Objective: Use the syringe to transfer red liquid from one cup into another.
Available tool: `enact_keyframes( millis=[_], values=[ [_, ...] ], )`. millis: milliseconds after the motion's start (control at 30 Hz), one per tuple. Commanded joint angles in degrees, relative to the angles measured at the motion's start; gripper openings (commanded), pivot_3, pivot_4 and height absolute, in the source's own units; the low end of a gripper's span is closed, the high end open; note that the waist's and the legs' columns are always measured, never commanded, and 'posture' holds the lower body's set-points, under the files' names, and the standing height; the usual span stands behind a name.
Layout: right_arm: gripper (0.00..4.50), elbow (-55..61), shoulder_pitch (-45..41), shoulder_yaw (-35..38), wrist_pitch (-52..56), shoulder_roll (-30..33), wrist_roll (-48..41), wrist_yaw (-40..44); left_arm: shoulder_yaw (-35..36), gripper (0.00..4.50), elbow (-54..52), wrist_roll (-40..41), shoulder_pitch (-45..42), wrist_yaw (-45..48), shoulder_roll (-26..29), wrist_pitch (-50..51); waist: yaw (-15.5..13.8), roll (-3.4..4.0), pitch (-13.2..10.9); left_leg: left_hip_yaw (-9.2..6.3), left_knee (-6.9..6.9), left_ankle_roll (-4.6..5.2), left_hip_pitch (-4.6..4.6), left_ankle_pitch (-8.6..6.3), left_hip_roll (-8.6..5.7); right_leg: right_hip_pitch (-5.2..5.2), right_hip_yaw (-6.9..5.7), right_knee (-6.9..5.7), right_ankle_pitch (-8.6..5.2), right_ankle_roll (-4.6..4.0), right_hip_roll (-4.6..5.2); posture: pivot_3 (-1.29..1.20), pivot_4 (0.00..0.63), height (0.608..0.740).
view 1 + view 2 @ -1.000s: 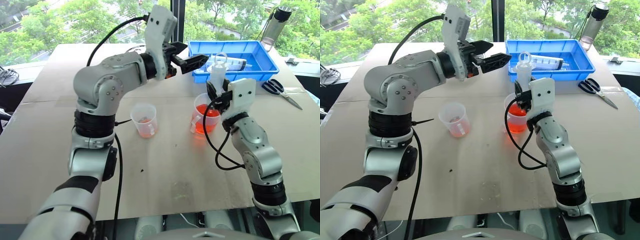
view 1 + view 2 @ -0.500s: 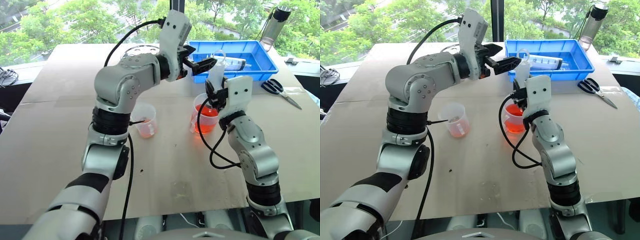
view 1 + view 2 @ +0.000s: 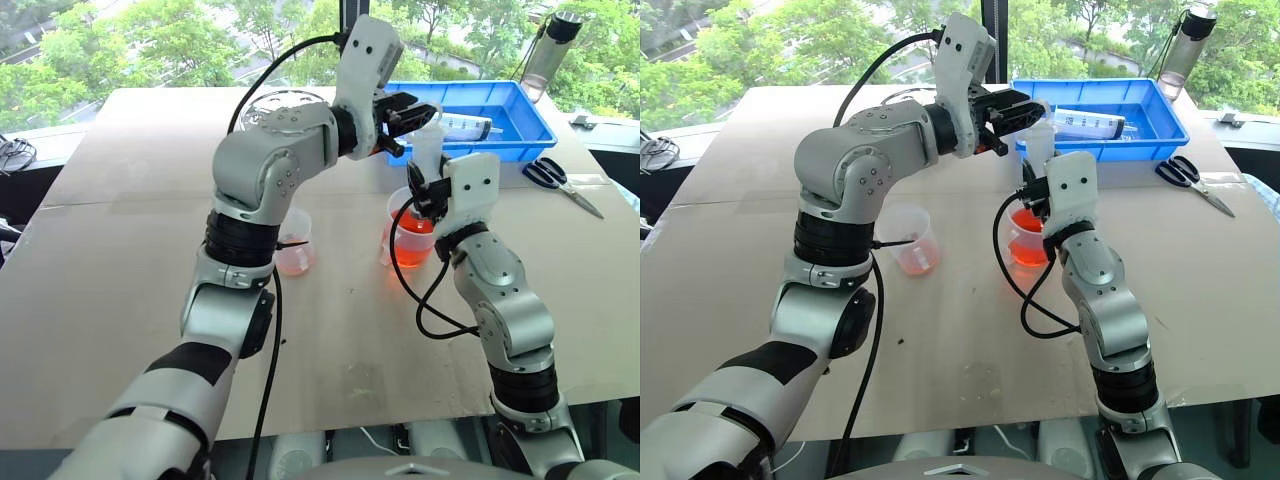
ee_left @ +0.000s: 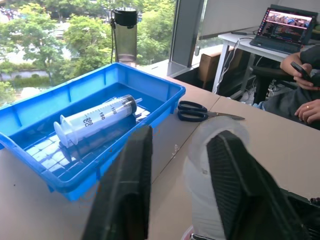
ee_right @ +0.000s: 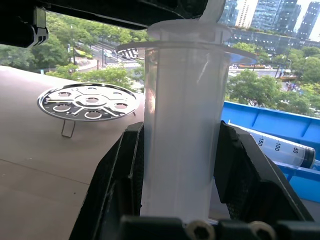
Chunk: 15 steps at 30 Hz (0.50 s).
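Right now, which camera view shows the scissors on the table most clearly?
The left wrist view: the scissors lie unobstructed, closed, black handles toward the blue tray. The left eye and right eye views show them far off at the table's right side, beside the tray.

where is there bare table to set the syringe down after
Bare table lies left of the smaller cup, and along the near edge in front of both cups. It is crowded around the handled beaker, the blue tray and the scissors.
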<state>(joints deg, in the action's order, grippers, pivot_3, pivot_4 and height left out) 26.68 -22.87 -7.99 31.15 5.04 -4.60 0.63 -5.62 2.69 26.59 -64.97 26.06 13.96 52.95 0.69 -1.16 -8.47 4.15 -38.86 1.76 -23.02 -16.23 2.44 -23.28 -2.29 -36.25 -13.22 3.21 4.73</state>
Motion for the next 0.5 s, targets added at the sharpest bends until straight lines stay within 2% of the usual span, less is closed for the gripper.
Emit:
enact_keyframes(
  millis=[33, 500],
  values=[
    [1.51, 3.9, -0.3, 0.4, -0.8, -0.5, 0.4, 0.4, 0.6, 0.0, -2.3, -1.3, -0.4, 0.4, 0.3, -2.4, 0.0, 0.0, 0.0, 0.0, 0.0, 0.0, 0.0, 0.0, 0.0, 0.0, 0.0, 0.0, 0.0, 0.0, 0.0, 0.0, 0.15, 0.74],
    [1.51, 3.5, 0.2, 0.0, 0.7, -1.2, -0.7, 1.9, 1.6, 0.0, 1.5, -3.4, -3.1, 4.3, -0.5, -11.1, 0.0, 0.0, 0.0, 0.02, 0.0, 0.0, 0.0, 0.0, 0.0, -0.01, 0.01, -0.02, 0.0, 0.0, 0.0, 0.0, 0.15, 0.74]
  ],
)
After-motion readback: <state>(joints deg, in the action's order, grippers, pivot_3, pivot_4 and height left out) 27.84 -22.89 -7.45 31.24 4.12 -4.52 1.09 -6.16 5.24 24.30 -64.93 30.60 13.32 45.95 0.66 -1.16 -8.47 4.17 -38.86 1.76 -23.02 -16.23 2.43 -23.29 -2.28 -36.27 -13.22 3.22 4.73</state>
